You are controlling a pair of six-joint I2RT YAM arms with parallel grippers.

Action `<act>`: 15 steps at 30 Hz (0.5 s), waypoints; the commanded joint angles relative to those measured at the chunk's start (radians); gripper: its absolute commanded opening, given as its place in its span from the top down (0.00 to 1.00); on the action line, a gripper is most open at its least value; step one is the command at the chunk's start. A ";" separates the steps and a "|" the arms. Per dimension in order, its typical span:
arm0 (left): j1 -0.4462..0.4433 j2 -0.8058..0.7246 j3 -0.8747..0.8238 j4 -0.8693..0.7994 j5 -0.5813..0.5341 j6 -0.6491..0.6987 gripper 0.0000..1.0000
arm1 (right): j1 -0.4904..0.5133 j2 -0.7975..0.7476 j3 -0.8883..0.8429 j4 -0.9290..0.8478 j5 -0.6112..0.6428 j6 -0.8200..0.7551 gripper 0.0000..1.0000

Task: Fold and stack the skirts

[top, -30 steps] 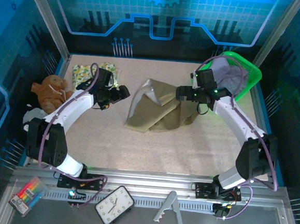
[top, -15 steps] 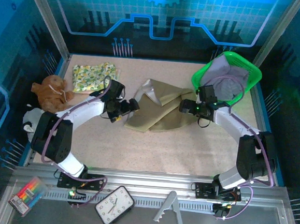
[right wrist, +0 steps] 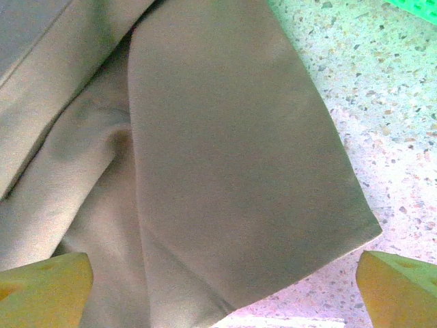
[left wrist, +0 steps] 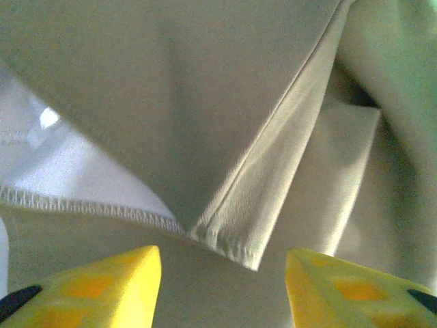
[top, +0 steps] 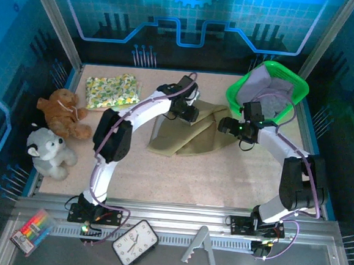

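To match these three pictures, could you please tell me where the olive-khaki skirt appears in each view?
Top external: the olive-khaki skirt lies crumpled at the centre.
Left wrist: it spreads above the yellow fingertips, a stitched hem corner at lower centre.
Right wrist: it takes the left and centre, ending in a pointed corner.
Shared landmark: the speckled tabletop, bare beside that corner and around the skirt from above.

In 1 second the left gripper [top: 189, 112] swung from left of centre to upper centre, over the top edge of the olive skirt [top: 179, 140], baring a grey plush toy [top: 48, 152] at lower left; the right gripper [top: 225, 127] slid slightly lower.
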 commanded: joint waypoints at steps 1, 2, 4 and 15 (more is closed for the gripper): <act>0.008 0.100 0.150 -0.162 -0.028 0.172 0.52 | -0.018 -0.043 -0.001 -0.026 0.001 -0.012 0.00; 0.008 0.124 0.188 -0.182 -0.020 0.182 0.53 | -0.022 -0.046 -0.002 -0.029 0.000 -0.013 0.00; 0.008 0.173 0.252 -0.219 -0.012 0.201 0.55 | -0.027 -0.049 0.001 -0.035 -0.001 -0.015 0.00; 0.007 0.199 0.274 -0.167 -0.002 0.165 1.00 | -0.033 -0.052 0.017 -0.056 -0.032 -0.056 0.00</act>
